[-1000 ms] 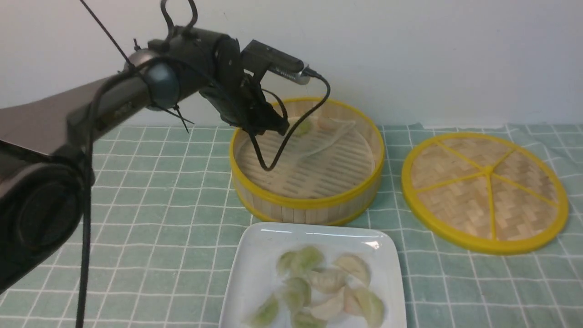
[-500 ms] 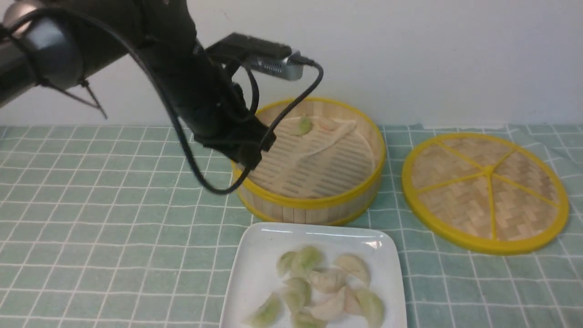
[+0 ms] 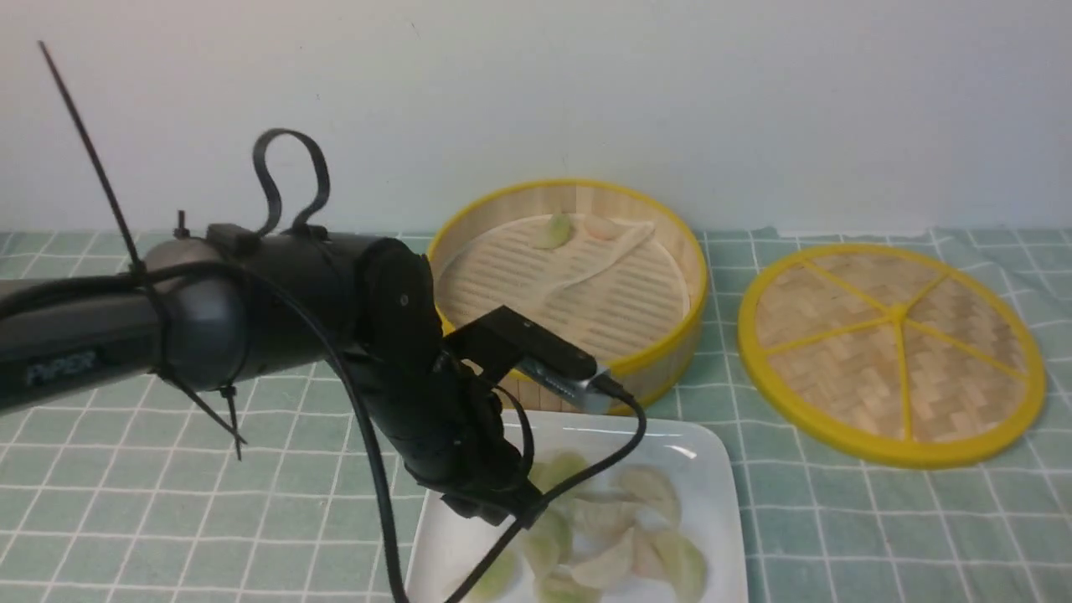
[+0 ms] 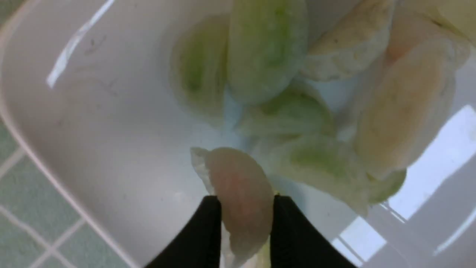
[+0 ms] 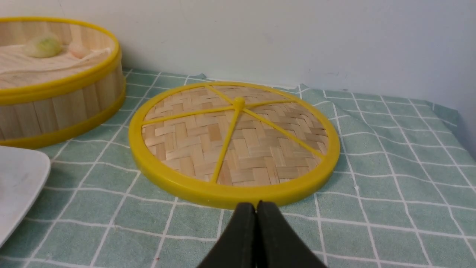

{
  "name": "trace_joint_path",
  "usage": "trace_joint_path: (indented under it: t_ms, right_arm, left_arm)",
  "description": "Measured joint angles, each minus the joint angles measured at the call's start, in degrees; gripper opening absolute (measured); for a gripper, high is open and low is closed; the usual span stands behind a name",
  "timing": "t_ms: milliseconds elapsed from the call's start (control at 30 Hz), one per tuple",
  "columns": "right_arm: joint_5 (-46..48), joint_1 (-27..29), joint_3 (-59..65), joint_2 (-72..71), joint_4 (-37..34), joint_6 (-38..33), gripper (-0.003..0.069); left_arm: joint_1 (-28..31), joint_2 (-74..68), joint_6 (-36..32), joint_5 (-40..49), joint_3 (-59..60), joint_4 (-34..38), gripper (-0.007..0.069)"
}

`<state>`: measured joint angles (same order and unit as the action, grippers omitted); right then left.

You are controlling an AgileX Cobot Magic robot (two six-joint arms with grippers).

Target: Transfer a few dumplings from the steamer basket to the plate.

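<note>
**A:** What's on the left?
**B:** The left gripper pinches a pinkish dumpling just above the plate, at 9 o'clock of the dumpling pile. There is bare white room toward that rim.
**A:** And the middle?
**B:** The steamer basket sits close at the plate's 12 o'clock. Two dumplings lie by its 12 o'clock wall, and the rest of its floor is open.
**A:** The right?
**B:** The lid lies flat at the basket's 3 o'clock, with a strip of cloth between them. The right gripper has its fingers pressed together, near the lid's rim.
</note>
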<state>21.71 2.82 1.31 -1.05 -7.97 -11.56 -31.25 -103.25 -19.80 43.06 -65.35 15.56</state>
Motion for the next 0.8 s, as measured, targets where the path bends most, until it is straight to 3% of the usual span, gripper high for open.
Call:
trace_joint_path:
  t_ms: [67, 167, 233, 300, 400, 433, 467, 500, 533, 567, 633, 800]
  right_arm:
    - [0.0, 0.0, 0.0, 0.0, 0.0, 0.0, -0.0015]
    - [0.0, 0.0, 0.0, 0.0, 0.0, 0.0, -0.0015]
    - [0.0, 0.0, 0.0, 0.0, 0.0, 0.0, -0.0015]
    - [0.0, 0.0, 0.0, 0.0, 0.0, 0.0, -0.0015]
    - [0.0, 0.0, 0.0, 0.0, 0.0, 0.0, -0.0015]
    - [0.0, 0.0, 0.0, 0.0, 0.0, 0.0, -0.0015]
    - [0.0, 0.0, 0.0, 0.0, 0.0, 0.0, -0.0015]
    - [0.0, 0.0, 0.0, 0.0, 0.0, 0.0, -0.0015]
    - [0.0, 0.0, 0.0, 0.0, 0.0, 0.0, -0.0015]
    - [0.0, 0.0, 0.0, 0.0, 0.0, 0.0, -0.0015]
    - [0.0, 0.0, 0.0, 0.0, 0.0, 0.0, -0.0015]
    - [0.0, 0.0, 0.0, 0.0, 0.0, 0.0, -0.0015]
  left_arm:
    - [-0.34, -1.16, 0.7, -2.15, 0.0, -0.33, 0.0231]
    - [-0.34, -1.69, 2.4, -2.28, 0.0, -0.26, 0.0398]
    - [-0.34, -1.63, 4.1, -0.18, -0.74, -0.26, 0.0473]
    - [-0.34, -1.01, 6.81, 2.7, -2.22, -0.26, 0.0502]
    - [-0.34, 1.82, 9.5, 6.31, -4.49, -0.2, 0.043]
    - [-0.34, 4.16, 9.97, 7.11, -4.91, -0.1, 0.0352]
    - [-0.34, 4.6, 10.04, 7.38, -4.96, 0.11, 0.0336]
    - [-0.34, 8.26, 10.05, 8.07, -5.03, 0.93, 0.0215]
    - [-0.34, 9.41, 10.05, 8.24, -5.03, 1.29, 0.0179]
    - [-0.34, 15.29, 9.69, 8.6, -4.57, 3.25, 0.0066]
    - [-0.84, 22.78, 8.89, 8.09, -3.23, 5.16, 0.0015]
    - [-2.08, 37.9, 8.12, 3.35, 1.27, 7.33, -0.0006]
